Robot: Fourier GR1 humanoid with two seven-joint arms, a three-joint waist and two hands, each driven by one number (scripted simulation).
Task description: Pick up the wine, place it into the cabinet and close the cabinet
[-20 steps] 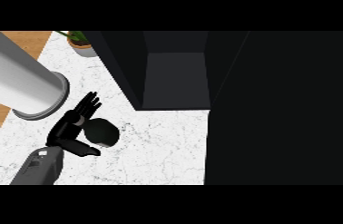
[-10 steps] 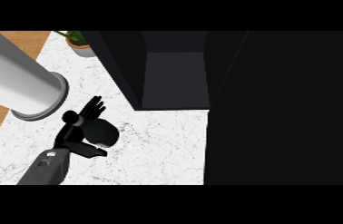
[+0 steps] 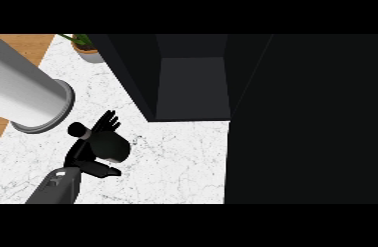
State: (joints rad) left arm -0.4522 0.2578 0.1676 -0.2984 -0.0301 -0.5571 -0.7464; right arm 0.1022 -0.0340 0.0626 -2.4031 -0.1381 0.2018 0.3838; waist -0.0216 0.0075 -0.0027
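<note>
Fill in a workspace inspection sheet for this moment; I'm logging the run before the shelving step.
Surface: white marbled counter.
Job's things: dark wine bottle by the left robot hand; cabinet open, inside bare.
Clutter: grey cylinder at left; potted plant at the back.
Hands: left robot hand against the bottle, fingers straight; right robot hand not in view.
Cables: nothing seen.
Surroundings: wooden floor beyond the counter's left edge.
</note>
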